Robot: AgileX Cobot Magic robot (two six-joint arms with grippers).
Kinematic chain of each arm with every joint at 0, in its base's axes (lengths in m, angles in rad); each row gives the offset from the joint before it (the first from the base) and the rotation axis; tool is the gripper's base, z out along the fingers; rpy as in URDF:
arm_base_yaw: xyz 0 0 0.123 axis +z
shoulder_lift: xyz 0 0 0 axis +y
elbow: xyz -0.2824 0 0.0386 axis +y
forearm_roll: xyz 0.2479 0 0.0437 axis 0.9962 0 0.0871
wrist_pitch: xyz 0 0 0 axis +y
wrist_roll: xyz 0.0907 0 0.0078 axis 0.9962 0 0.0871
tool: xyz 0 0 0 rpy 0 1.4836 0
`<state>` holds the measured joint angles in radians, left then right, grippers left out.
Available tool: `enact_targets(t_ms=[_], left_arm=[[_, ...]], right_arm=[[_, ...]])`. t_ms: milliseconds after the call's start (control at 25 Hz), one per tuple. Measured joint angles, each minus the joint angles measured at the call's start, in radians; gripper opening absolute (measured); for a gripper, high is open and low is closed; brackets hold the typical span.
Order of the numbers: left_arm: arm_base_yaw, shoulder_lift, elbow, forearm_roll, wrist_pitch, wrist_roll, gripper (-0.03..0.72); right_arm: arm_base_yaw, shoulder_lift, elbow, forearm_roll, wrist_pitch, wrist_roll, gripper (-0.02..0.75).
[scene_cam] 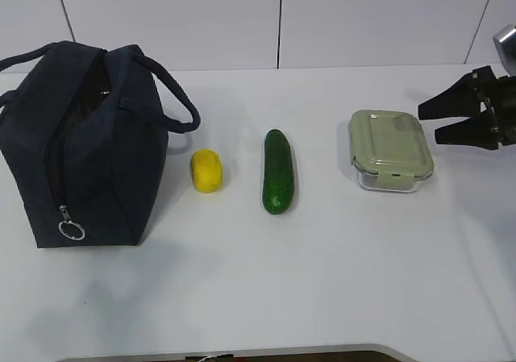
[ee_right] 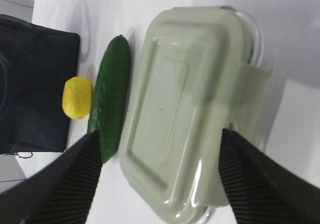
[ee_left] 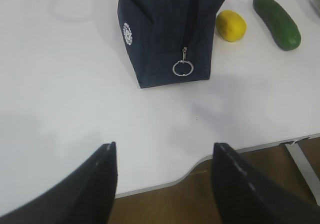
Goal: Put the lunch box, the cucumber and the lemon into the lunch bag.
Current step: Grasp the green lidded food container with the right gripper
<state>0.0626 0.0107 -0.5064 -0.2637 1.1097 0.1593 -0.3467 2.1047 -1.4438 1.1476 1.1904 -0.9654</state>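
Lunch box [scene_cam: 391,147]: rigid, slick lid (likely light); grab its long sides; right gripper [scene_cam: 430,120] wide, empty, left [ee_left: 164,171] likewise.

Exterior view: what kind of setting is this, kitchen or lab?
Probably a lab test bench: a bare white table, plain white wall panels behind, and only the staged lunch bag and food.
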Motion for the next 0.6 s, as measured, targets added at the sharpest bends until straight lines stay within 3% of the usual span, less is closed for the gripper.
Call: enact_targets(t_ms=[600], left_arm=[[0.000, 0.000, 0.000, 0.000, 0.000, 0.000, 0.438]], right_arm=[[0.000, 0.115, -0.060, -0.001, -0.002, -0.016, 0.581]])
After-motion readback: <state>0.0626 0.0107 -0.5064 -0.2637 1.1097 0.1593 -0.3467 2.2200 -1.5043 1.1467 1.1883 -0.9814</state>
